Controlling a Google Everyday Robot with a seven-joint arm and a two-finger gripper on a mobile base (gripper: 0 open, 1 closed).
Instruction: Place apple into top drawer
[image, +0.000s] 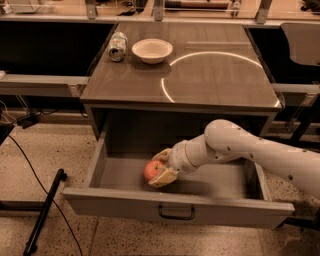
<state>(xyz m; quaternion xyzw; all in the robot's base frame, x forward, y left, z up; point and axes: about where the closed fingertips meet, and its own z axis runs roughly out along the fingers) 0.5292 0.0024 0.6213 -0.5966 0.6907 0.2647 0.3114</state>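
Observation:
The top drawer (125, 200) is pulled wide open below the tabletop, with its dark handle at the front centre. My white arm reaches in from the right. My gripper (160, 170) is low inside the drawer, left of centre, opening around the red-orange apple (152, 170). The apple sits at or just above the drawer floor; I cannot tell if it touches.
A white bowl (152, 50) and a crushed can (118, 46) stand at the back left of the brown tabletop (215, 85). A black cable and a black rod (42, 215) lie on the speckled floor at the left. A chair (302, 42) is at the right.

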